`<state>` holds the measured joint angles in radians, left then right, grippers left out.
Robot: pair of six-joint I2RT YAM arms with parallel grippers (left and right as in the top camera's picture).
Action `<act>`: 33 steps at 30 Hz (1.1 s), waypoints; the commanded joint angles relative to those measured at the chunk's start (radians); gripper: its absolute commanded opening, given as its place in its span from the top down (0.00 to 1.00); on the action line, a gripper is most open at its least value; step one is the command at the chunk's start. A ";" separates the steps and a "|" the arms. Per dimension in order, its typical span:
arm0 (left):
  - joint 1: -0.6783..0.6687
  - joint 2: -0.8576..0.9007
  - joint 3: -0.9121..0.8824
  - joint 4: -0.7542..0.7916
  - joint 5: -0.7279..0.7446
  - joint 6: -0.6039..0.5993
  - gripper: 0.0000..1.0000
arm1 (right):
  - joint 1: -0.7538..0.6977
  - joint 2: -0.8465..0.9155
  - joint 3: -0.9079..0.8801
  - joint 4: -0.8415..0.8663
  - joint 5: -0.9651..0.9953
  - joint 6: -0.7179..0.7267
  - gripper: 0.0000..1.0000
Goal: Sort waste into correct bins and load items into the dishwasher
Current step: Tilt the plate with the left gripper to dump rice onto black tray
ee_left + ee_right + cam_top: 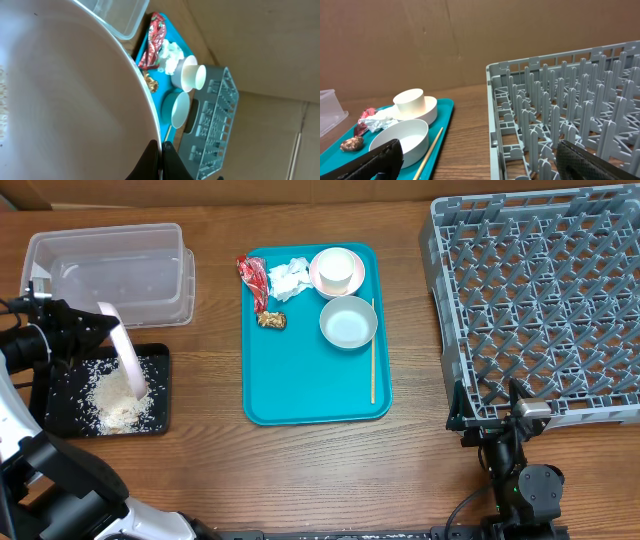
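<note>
Plate (127,365) stands tilted over the black tray (60,415), where rice crumbs (118,408) lie, with the left gripper (160,152) clenched on its rim. The right gripper (477,147) is spread wide and empty beside the dish rack (560,100).

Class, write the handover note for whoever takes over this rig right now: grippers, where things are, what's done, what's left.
Left gripper: shut on the plate, tilted over the black tray.
Right gripper: open, holding nothing, by the dish rack.
Rice crumbs lie in the black tray. Clear tub and rack hold nothing.
On the teal tray: red wrapper, napkin, brown lump, cup in the pink bowl, white bowl, stick.
Done: rice tipped out.
Left: bin wrapper, napkin, lump; rack everything else.
</note>
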<state>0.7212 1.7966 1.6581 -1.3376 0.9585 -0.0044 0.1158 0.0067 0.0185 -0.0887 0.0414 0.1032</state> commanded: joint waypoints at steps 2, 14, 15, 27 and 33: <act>0.035 -0.018 -0.002 -0.050 0.045 -0.013 0.96 | 0.003 -0.003 -0.010 0.008 0.009 -0.006 0.00; 0.071 -0.018 -0.002 -0.047 0.039 -0.012 0.96 | 0.003 -0.003 -0.010 0.008 0.009 -0.006 0.00; 0.071 -0.018 -0.002 -0.042 0.056 0.019 0.96 | 0.003 -0.003 -0.010 0.008 0.009 -0.006 0.00; 0.072 -0.018 -0.002 -0.049 0.111 0.093 0.96 | 0.003 -0.003 -0.010 0.008 0.009 -0.006 0.00; 0.071 -0.018 -0.002 -0.074 0.115 0.094 0.96 | 0.003 -0.003 -0.010 0.008 0.009 -0.006 0.00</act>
<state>0.7879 1.7966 1.6569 -1.3964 1.0405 0.0597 0.1158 0.0067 0.0185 -0.0883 0.0418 0.1036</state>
